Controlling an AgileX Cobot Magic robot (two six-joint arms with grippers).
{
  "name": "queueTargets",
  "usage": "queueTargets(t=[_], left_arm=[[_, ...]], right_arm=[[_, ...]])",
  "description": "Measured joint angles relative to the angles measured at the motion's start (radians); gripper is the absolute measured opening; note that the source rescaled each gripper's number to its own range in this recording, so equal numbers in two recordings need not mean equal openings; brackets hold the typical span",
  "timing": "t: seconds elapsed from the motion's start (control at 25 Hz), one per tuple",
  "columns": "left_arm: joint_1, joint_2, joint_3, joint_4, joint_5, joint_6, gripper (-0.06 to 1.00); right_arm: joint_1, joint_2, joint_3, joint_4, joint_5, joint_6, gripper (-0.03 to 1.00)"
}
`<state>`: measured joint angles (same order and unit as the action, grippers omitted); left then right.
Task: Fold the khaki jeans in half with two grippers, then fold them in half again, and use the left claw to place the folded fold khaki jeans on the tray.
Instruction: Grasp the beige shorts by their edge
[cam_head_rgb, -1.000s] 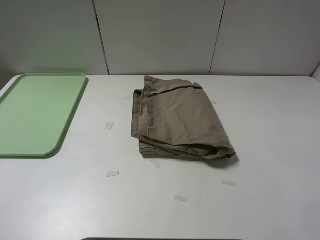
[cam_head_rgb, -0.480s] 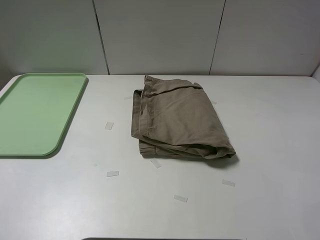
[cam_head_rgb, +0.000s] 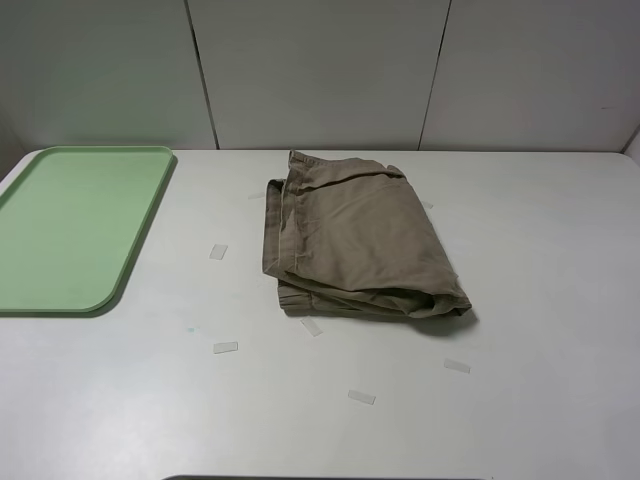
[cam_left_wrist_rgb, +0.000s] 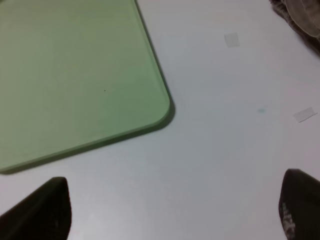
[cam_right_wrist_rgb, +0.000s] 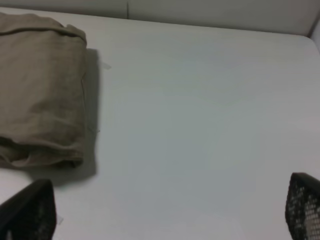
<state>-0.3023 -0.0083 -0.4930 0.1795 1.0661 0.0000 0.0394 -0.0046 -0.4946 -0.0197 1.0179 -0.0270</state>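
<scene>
The khaki jeans (cam_head_rgb: 352, 240) lie folded in a thick bundle on the white table, at its middle toward the back. They also show in the right wrist view (cam_right_wrist_rgb: 40, 95), and an edge shows in the left wrist view (cam_left_wrist_rgb: 286, 14). The mint-green tray (cam_head_rgb: 70, 225) lies at the table's left and holds nothing; its rounded corner shows in the left wrist view (cam_left_wrist_rgb: 75, 75). Neither arm shows in the exterior high view. The left gripper (cam_left_wrist_rgb: 170, 220) is open over bare table beside the tray's corner. The right gripper (cam_right_wrist_rgb: 167, 215) is open over bare table, to the right of the jeans.
Several small clear tape pieces lie on the table (cam_head_rgb: 540, 300), such as one (cam_head_rgb: 218, 251) between the tray and the jeans and one (cam_head_rgb: 361, 397) toward the front. A grey panelled wall (cam_head_rgb: 320, 70) stands behind the table.
</scene>
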Motion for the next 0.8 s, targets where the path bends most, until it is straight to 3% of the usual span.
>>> queueTargets(t=[0.8], left_arm=[[0.0,0.0,0.0,0.0,0.0,0.0,0.81]], right_arm=[[0.0,0.0,0.0,0.002,0.0,0.003,1.0]])
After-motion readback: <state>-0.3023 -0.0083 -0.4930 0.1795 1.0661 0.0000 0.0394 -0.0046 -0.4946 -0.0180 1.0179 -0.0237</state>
